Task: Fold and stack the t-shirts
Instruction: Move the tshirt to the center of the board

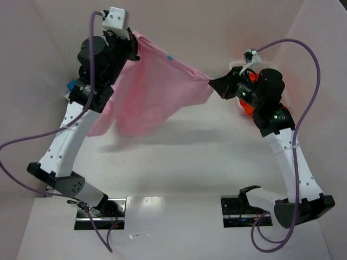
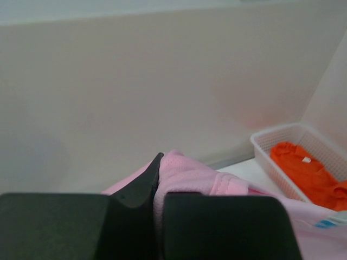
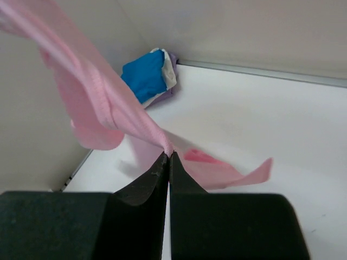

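Observation:
The light pink t-shirt (image 1: 152,92) hangs in the air, stretched between both grippers above the table. My left gripper (image 1: 133,42) is shut on its upper left edge; the wrist view shows pink cloth (image 2: 187,173) bunched between the black fingers (image 2: 138,192). My right gripper (image 1: 213,83) is shut on the shirt's right corner, the hem (image 3: 135,122) pinched at the fingertips (image 3: 158,168). A bright blue t-shirt (image 3: 143,76) lies folded in the far left corner, partly hidden behind my left arm (image 1: 71,85). A vivid orange t-shirt (image 2: 309,173) lies in the white basket (image 2: 271,143).
The white mesh basket stands at the right wall, behind my right arm, with the orange cloth (image 1: 246,106) showing. Pale walls close the table at the back and both sides. White and purple cloth (image 3: 171,73) lies under the blue shirt. Purple cables loop off both arms.

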